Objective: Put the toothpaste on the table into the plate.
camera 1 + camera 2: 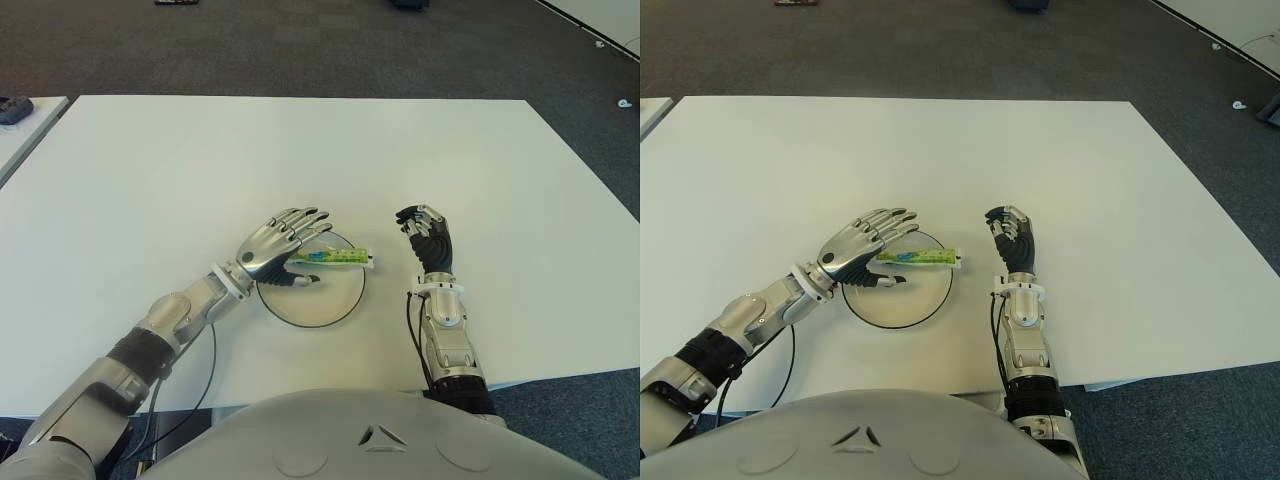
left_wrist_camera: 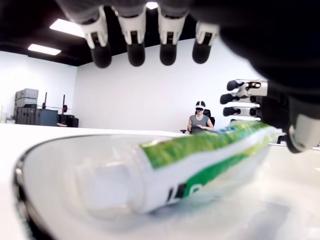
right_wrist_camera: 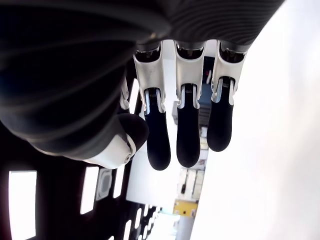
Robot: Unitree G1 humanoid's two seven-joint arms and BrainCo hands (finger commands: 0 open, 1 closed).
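Note:
The green and white toothpaste tube [image 1: 332,258] lies across the far part of the round white plate [image 1: 310,305], one end reaching over the plate's right rim. My left hand [image 1: 312,248] hovers over the tube, open, fingers spread above it and thumb on its near side. The left wrist view shows the tube [image 2: 200,160] resting in the plate [image 2: 30,160] with the fingertips [image 2: 135,50] well clear above it. My right hand [image 1: 420,222] shows to the right of the plate, idle, fingers loosely bent and holding nothing.
The white table [image 1: 300,150] stretches wide behind and to both sides of the plate. A black cable [image 1: 205,380] hangs off the front edge under my left arm. A second table with a dark object [image 1: 15,108] stands at the far left. A seated person [image 2: 200,117] is far behind.

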